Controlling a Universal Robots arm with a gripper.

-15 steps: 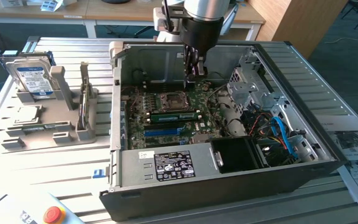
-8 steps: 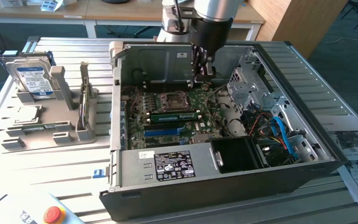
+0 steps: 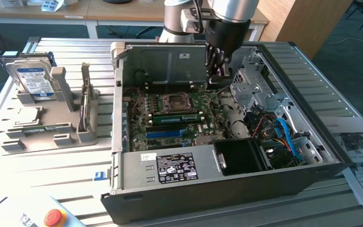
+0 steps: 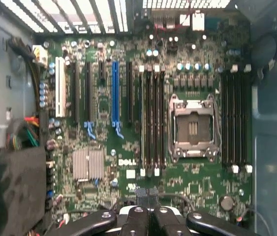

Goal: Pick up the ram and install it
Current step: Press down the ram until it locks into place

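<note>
A long green ram (image 3: 176, 117) stick lies seated in a slot of the motherboard (image 3: 168, 130), just in front of the empty processor socket (image 3: 171, 102). From the wrist, the same slots (image 4: 152, 123) run beside the socket (image 4: 192, 129). My gripper (image 3: 219, 82) hangs inside the open case above the board's far edge, toward the exterior view's right of the socket and apart from the ram. Its black fingers (image 4: 137, 219) meet with nothing clearly between them, so my gripper (image 4: 148, 199) is shut.
The case wall (image 3: 162, 61) rises behind the gripper, and the drive cage (image 3: 257, 87) and cables (image 3: 282, 135) crowd the exterior view's right. A grey holder (image 3: 55, 127) outside the case carries a hard drive (image 3: 33, 80), a square chip (image 3: 27, 116) and a thin upright board (image 3: 88, 97).
</note>
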